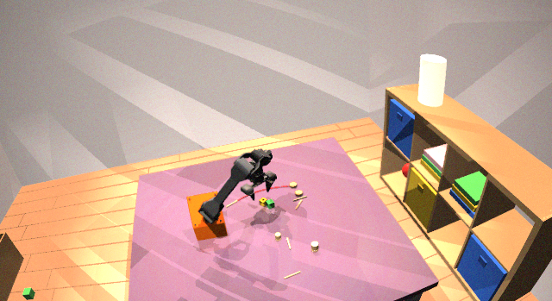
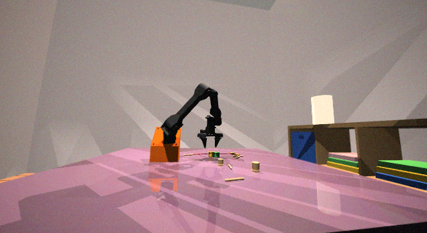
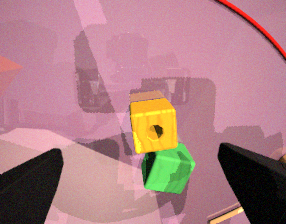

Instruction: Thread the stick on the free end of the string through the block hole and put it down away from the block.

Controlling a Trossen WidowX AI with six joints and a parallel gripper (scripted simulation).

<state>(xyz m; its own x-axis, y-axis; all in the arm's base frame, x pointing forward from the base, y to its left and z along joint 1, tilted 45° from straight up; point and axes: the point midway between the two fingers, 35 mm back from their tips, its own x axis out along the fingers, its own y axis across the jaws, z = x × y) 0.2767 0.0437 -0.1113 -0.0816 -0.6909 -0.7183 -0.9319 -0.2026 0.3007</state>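
- Black and wide open, my claw [image 1: 260, 190] [image 2: 210, 147] [image 3: 142, 155] hangs above the pink table [image 1: 172, 258] [image 2: 100, 199] [image 3: 39, 45], nothing between its fingers.
- Below me sits a yellow block [image 1: 263, 202] [image 2: 210, 154] [image 3: 144, 140], a round hole in one face, with a green block [image 1: 270, 203] [image 2: 217, 154] [image 3: 170, 170] right by it.
- A red string [image 1: 276, 188] [image 3: 265, 35] curves past the pair, between a round wooden button [image 1: 293, 184] and the thin wooden stick [image 1: 232, 203] [image 2: 188, 155] lying near my orange base [image 1: 211, 233] [image 2: 164, 155].
- The string runs outside the yellow block, not through its hole.
- Two loose sticks [image 1: 298, 204] lie close together near a second wooden disc [image 1: 298, 192].
- Two short wooden cylinders [image 1: 315, 246] [image 2: 255, 166] stand well apart, a short stick [image 1: 288, 243] [image 2: 230, 166] between them.
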